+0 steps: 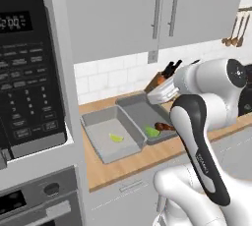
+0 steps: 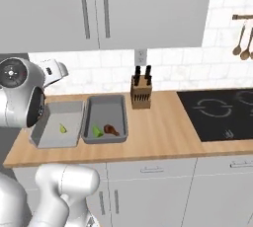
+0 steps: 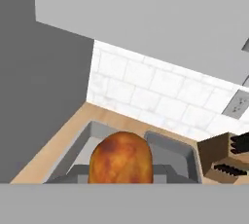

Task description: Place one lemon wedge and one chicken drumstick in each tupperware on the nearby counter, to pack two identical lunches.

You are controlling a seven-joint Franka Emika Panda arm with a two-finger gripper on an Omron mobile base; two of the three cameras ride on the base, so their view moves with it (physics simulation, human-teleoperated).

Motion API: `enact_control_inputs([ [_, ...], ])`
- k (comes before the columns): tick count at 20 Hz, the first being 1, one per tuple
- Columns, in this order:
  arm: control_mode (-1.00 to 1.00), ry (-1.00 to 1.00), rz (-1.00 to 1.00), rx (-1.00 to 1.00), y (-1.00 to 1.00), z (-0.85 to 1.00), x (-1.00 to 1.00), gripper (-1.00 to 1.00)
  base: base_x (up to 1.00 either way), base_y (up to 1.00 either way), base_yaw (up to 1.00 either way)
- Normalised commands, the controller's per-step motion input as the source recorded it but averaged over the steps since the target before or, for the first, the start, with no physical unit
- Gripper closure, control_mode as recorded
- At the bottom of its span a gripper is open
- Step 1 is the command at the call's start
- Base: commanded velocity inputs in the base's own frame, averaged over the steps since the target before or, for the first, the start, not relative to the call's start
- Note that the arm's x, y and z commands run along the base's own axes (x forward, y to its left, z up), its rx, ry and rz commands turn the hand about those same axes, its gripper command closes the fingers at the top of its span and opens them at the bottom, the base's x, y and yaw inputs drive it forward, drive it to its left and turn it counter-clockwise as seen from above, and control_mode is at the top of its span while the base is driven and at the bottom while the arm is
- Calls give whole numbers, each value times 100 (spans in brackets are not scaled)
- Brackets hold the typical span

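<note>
While the gripper (image 3: 121, 181) clamps a reddish-brown chicken drumstick (image 3: 121, 159), two shallow grey rectangular tupperwares (image 3: 182, 157) lie beyond, toward 12 o'clock.

White tiled wall (image 2: 197, 68) behind a wooden bench (image 2: 158, 132). Grey upper cabinets (image 2: 123, 9) with bar handles above. Grey drawers (image 2: 148, 171) below. Black cooktop (image 2: 222, 112) at right. Wall socket (image 2: 141, 56) above knife block (image 2: 141, 93). Microwave (image 1: 24, 68) at left. Hanging utensils (image 2: 243, 41).
</note>
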Motion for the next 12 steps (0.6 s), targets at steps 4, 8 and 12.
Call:
enact_control_inputs([
  [4, -100, 8, 1, -1, 4, -25, 25, 100, 75, -3, 11],
  [8, -100, 32, 12, -8, 43, -100, 88, 100, 0, 0, 0],
  [12, -100, 37, 10, -13, 94, -100, 100, 100, 0, 0, 0],
])
